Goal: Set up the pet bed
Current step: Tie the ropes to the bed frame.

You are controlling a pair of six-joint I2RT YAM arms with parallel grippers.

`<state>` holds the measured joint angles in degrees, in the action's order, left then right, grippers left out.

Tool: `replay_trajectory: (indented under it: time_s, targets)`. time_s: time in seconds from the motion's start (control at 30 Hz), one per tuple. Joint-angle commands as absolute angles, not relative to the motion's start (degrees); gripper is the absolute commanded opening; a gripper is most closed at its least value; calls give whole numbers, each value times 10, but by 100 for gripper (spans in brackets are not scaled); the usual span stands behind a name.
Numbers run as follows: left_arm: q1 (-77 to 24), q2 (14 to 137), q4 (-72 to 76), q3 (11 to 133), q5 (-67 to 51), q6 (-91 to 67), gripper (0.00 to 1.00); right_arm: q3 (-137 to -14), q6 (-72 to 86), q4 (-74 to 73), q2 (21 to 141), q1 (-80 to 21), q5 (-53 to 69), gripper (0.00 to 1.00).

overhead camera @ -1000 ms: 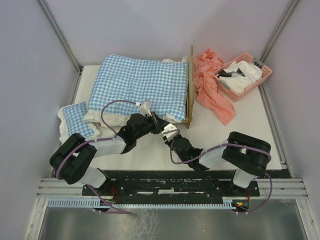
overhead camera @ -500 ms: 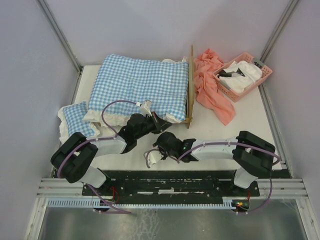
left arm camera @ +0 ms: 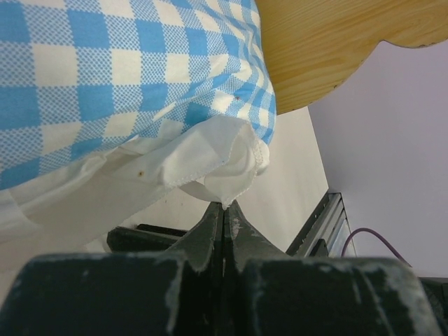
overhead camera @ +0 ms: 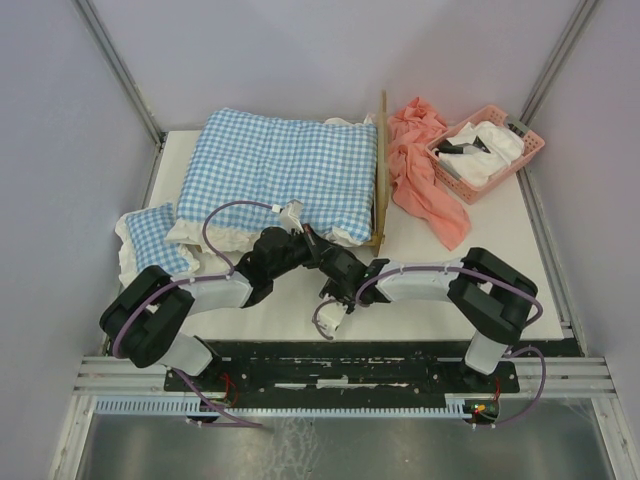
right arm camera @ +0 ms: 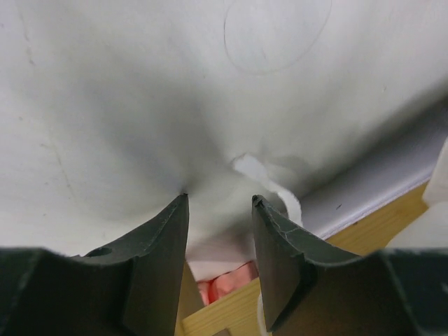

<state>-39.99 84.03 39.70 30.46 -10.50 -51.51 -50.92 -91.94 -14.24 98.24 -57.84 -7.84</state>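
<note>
The pet bed (overhead camera: pixel 380 170) stands at the back of the table, its light-wood headboard (left arm camera: pixel 329 49) upright on the right side. The blue-and-white checked cushion (overhead camera: pixel 280 165) lies on it. My left gripper (overhead camera: pixel 316 246) is shut, with the tip of the cushion's white frill (left arm camera: pixel 224 175) pinched between its fingertips at the near right corner. My right gripper (overhead camera: pixel 338 262) sits just beside it, open. Its fingers (right arm camera: pixel 168 238) point at white fabric (right arm camera: pixel 210 105) close ahead, with nothing held between them. A strip of the wooden frame (right arm camera: pixel 378 231) shows below.
A pink cloth (overhead camera: pixel 425 180) lies right of the headboard. The pink basket (overhead camera: pixel 487 150) with white items stands at the back right. A small checked pillow (overhead camera: pixel 150 235) lies at the left edge. Bare white tabletop (overhead camera: pixel 470 240) shows in front of the basket.
The right gripper has turned and moved lower beside the cushion's near right corner, and its jaws have widened. The left gripper has kept its hold and place.
</note>
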Motion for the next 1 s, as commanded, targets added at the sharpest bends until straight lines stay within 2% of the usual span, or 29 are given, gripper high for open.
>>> replay_trajectory:
  time_s: [0.0,0.83,0.97]
  targets:
    - [-403,828,439,305,-107,-535,3,-549,-1004,-175,1008,-577,-50,50]
    - [-403,824,428,300,-94,-537,3,-669,-1135,-294,1109,-561,-104,52]
    - [-403,816,421,299,-89,-537,3,-685,-1146,-302,1126,-562,-115,47]
